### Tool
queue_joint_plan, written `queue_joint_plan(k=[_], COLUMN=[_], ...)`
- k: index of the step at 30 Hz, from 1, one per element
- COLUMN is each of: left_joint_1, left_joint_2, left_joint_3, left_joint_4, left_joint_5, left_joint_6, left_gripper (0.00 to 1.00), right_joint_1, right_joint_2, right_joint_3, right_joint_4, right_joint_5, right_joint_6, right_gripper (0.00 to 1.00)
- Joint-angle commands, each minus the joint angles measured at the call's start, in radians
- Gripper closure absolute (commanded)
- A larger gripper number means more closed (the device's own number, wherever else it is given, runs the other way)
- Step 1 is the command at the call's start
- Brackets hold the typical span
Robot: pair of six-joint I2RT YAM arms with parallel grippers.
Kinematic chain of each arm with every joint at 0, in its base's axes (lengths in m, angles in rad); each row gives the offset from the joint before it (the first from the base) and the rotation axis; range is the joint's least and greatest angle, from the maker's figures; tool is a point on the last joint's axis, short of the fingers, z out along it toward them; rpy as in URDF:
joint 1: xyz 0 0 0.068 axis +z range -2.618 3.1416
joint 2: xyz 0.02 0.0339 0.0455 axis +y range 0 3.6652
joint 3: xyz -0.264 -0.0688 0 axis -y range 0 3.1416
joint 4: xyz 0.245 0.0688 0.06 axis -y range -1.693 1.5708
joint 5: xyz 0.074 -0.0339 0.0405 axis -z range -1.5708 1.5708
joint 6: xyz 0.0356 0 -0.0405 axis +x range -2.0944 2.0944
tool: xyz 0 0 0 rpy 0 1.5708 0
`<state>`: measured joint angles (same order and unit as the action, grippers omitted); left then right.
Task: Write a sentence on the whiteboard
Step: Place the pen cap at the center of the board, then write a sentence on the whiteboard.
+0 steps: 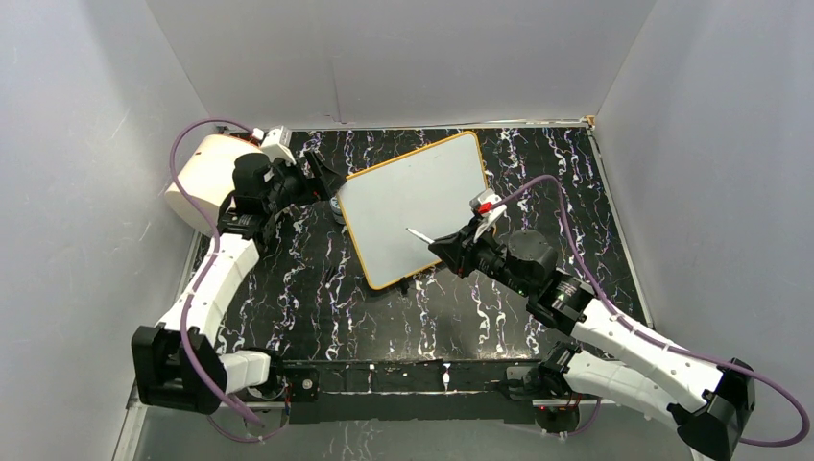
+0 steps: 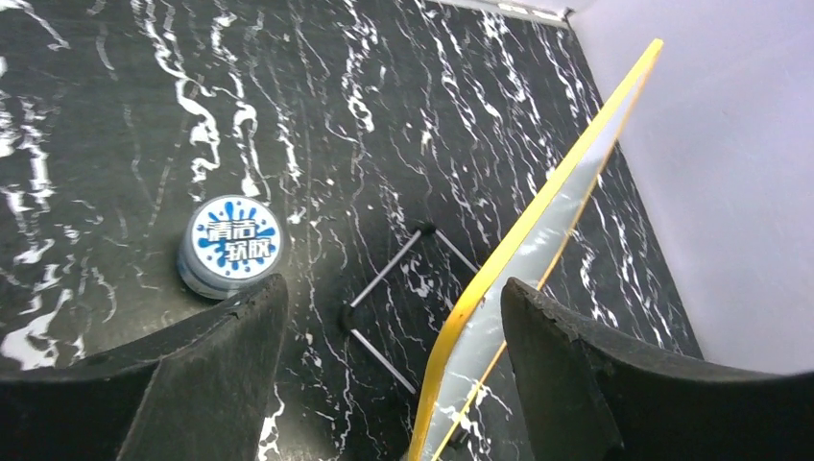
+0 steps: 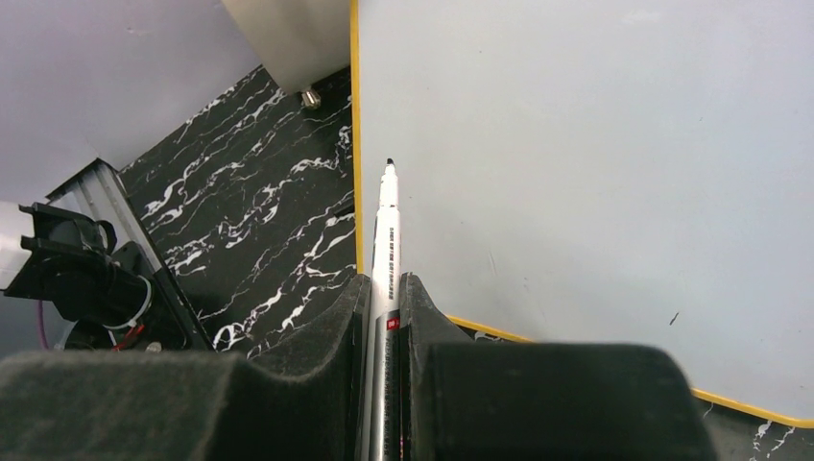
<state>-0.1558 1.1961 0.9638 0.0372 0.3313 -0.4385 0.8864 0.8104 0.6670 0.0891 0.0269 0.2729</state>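
Overhead, the whiteboard sits a little above the middle of the frame on a black marble-patterned table. It is turned at an angle, so its long axis runs from lower left to upper right. Its plain white face looks up toward the camera, ringed by a thin orange-yellow rim.

The right gripper reaches in from the lower right. Its jaws are closed tight on a white marker. The marker's long axis points to the upper left, with its dark tip over the lower part of the board. In the right wrist view the marker points straight up the frame, its tip just inside the board's left rim. Whether the tip touches the surface is hard to tell.

In the left wrist view the left gripper is spread wide and grips nothing. The board's edge rises between its two fingers toward the upper right, closer to the right-hand one. A black wire stand lies on the table there. At the left of that frame sits a small round tin with a blue and white lid, closed, its contents hidden. A large cream cylinder stands at the upper left of the overhead frame.
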Motion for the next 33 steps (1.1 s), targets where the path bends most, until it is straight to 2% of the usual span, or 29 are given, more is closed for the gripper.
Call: queue_joint_plan(k=[1,10,22,27,31,33], left_joint_1=[0.032,0.038,0.038,0.038,0.038,0.038], left_joint_2=[0.055,0.185,0.26,0.26,0.266,0.267], left_joint_3=[0.06,0.104,0.091,0.067,0.04,0.034], left_joint_4=[0.076,0.136,0.2,0.222,0.254,0.256], left_joint_5=[0.25,0.44,0.609,0.654,0.697,0.705], left_joint_6=[0.017,0.019,0.022,0.056,0.064,0.072], left_gripper=[0.24,0.37,0.8,0.89,1.0,1.0], right_joint_1=[0.003,0.003,0.002,0.002,0.003,0.003], right_joint_2=[0.007,0.021,0.058,0.086,0.113,0.129], right_joint_3=[0.067,0.08,0.128,0.153,0.186,0.205], right_joint_4=[0.032,0.029,-0.014,-0.035,-0.068,-0.085], right_joint_5=[0.001,-0.012,0.0,0.005,0.023,0.03], right_joint_6=[-0.03,-0.04,-0.089,-0.122,-0.153,-0.168], right_gripper=[1.0,1.0,1.0,1.0,1.0,1.0])
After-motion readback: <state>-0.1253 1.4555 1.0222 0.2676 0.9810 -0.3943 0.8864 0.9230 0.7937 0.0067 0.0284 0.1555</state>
